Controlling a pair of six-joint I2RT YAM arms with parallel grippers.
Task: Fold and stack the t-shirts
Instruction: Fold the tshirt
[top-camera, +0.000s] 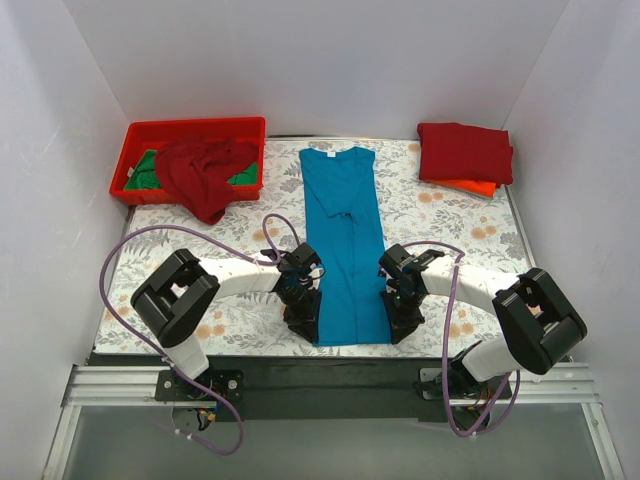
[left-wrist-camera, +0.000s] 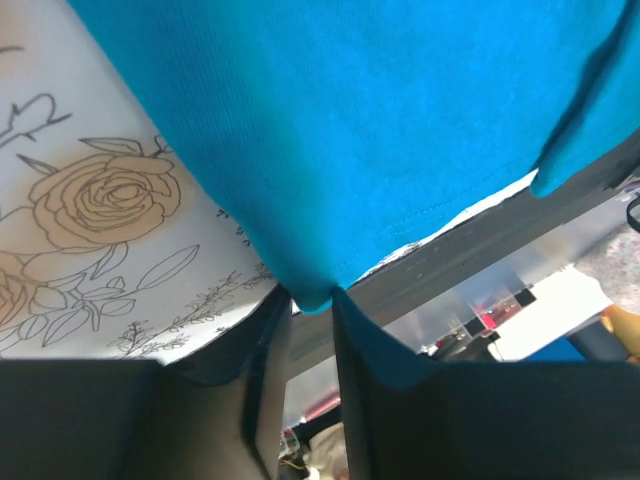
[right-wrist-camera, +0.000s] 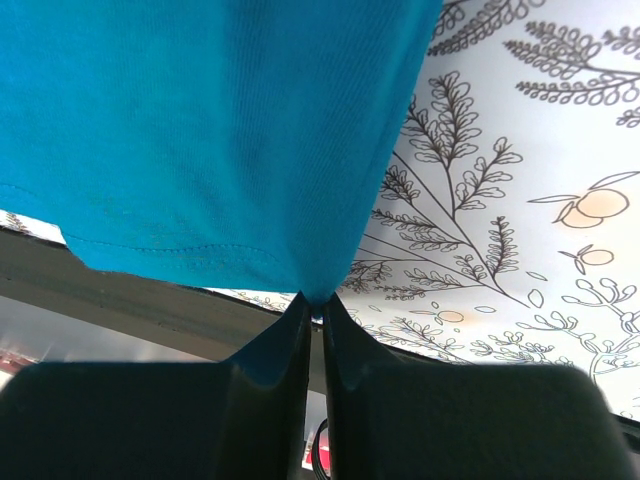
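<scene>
A blue t-shirt (top-camera: 344, 240), folded into a long narrow strip, lies down the middle of the table with its collar at the far end. My left gripper (top-camera: 303, 318) is shut on the shirt's near left hem corner (left-wrist-camera: 312, 292). My right gripper (top-camera: 404, 322) is shut on the near right hem corner (right-wrist-camera: 318, 288). Both hold the hem at the table's near edge. A stack of folded shirts, dark red (top-camera: 465, 152) on orange (top-camera: 470, 186), sits at the far right. A crumpled dark red shirt (top-camera: 203, 170) lies in the red bin.
The red bin (top-camera: 190, 133) stands at the far left and also holds a green garment (top-camera: 147, 172). The floral tablecloth (top-camera: 440, 225) covers the table. White walls enclose three sides. The black front edge (top-camera: 330, 370) runs just below the grippers.
</scene>
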